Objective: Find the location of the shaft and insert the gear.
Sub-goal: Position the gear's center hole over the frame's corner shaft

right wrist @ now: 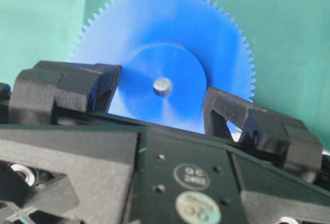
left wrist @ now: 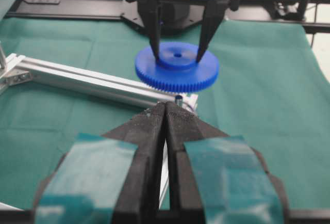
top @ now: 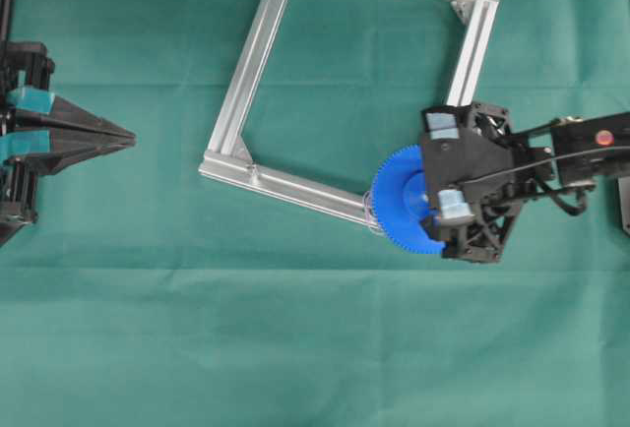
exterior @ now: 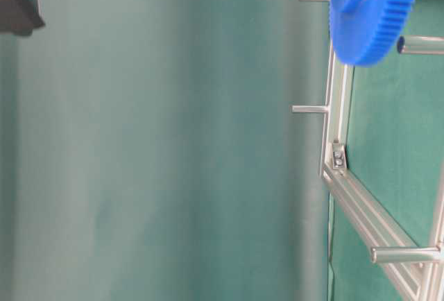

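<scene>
Right wrist view: right gripper (right wrist: 162, 102) pinches gear (right wrist: 165, 43) hub; shaft (right wrist: 162, 86) tip fills bore, over frame (top: 258, 45) near-right corner. Keep gear level, press straight down. Left gripper (left wrist: 166, 123) pressed together, well apart.

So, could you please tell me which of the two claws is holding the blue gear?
The right claw: its fingers pinch the gear by its raised hub above the frame corner. The left claw is shut and empty, off to the side.

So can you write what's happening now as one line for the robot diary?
right gripper: shut on gear hub | gear: over frame corner, shaft showing in centre hole | left gripper: shut, away from the frame
</scene>
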Available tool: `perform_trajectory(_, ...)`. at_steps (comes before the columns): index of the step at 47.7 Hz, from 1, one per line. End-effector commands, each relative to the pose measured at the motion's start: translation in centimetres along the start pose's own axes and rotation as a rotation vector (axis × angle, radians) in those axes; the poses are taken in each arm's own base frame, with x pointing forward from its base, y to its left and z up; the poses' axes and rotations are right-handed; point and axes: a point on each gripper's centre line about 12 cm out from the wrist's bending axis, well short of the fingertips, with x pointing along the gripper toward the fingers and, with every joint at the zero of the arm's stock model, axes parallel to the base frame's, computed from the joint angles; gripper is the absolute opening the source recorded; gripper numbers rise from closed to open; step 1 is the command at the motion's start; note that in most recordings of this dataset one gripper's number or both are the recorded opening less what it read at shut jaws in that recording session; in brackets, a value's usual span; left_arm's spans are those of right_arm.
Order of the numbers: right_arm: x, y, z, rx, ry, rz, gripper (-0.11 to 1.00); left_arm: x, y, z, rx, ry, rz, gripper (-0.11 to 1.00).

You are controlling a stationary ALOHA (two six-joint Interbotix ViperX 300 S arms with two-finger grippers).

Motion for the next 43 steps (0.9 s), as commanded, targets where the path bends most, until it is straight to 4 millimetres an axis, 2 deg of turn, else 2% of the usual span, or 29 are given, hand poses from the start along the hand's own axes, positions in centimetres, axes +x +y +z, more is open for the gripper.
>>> perform_trajectory(1,-0.9,0.5,1.6,-0.007,-0.041,0.005,0.68,0.2,0.0,0.7,-0.003,-0.014,0.001,0.01)
perform_trajectory(14,-0.5,0.7,2.6,-0.005,-0.042,0.002,0.68,0.2,0.0,0.7,-0.003,-0.014,0.001,0.01)
perform_trajectory(43,1.5,0.8,2.9,-0.006,-0.002,-0.014,0.68,0.2,0.0,0.6,-0.006,-0.012,0.001,0.01)
